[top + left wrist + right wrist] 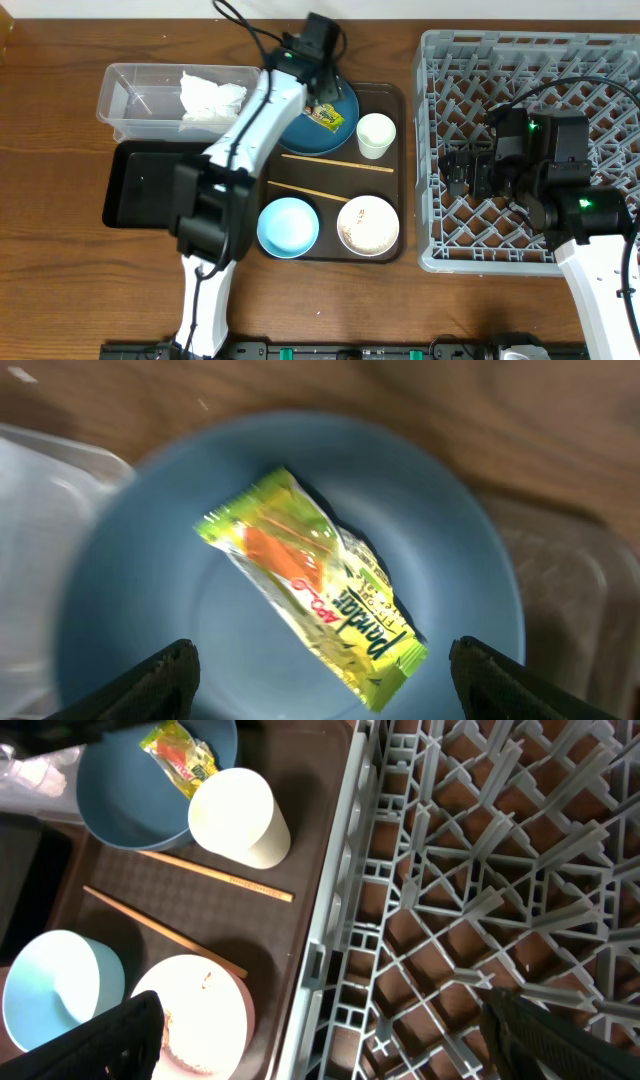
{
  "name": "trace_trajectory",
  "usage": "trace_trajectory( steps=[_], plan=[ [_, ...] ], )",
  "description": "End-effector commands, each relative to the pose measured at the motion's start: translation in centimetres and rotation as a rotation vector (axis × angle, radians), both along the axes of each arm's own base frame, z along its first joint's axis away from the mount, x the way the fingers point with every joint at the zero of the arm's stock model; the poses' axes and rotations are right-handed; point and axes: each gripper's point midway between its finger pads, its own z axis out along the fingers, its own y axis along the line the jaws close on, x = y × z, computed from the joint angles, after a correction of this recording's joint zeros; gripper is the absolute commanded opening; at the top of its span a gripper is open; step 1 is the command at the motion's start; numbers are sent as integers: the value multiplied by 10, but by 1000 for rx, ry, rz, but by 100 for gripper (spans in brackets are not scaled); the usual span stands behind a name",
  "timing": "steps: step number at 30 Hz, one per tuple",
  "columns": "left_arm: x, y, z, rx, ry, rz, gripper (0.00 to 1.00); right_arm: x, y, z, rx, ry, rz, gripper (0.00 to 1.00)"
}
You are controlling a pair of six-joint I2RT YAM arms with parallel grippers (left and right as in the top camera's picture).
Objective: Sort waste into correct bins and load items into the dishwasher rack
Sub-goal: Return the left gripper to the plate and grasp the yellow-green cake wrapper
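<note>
A dark brown serving tray (340,177) lies flat on the brown wooden table (60,280), near its middle.

From overhead you lose part of the dark-blue plate (346,108) under the left arm (255,115), whose elbow also covers the right end of the black tray (140,185). The right arm (545,175) masks a patch of the dishwasher rack (470,60). The print on the wrapper (327,118) is too small for you to read there. In the left wrist view you get only the tips of the left fingers (165,678), and the clear tub (40,510) is a blur. In the right wrist view a finger hides part of the light-blue bowl (55,990) and the picture's edge cuts off the white bowl (205,1015).
</note>
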Motion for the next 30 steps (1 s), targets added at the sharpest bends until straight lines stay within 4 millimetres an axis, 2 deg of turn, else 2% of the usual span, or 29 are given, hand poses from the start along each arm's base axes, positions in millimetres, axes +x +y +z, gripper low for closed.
trace_trajectory(
  steps=[1,6,13,14,16,18,22,23,24,27,30],
  plan=[
    [0,2,-30,13,38,80,83,-3,8,7,11,-10,26,99],
    [8,0,-61,14,47,108,83,-5,8,5,10,1,25,99],
    [9,-1,-82,22,64,107,82,-6,8,4,10,7,25,99],
    [8,0,-83,25,68,107,77,-6,8,4,9,6,25,99],
    [6,0,-84,27,75,106,56,-6,8,4,10,6,25,99],
    [3,2,-86,35,90,106,39,-6,8,4,10,6,25,99],
    [-9,6,-90,56,139,105,19,-6,8,4,10,6,25,99],
    [-11,7,-90,61,148,105,9,-5,8,4,10,5,25,99],
    [-12,8,-91,64,155,105,6,-5,8,5,10,4,25,99],
    [-13,8,-84,66,152,95,6,-5,8,4,10,5,25,99],
    [-8,6,-58,46,108,91,6,-6,8,4,10,6,25,99]
  ],
)
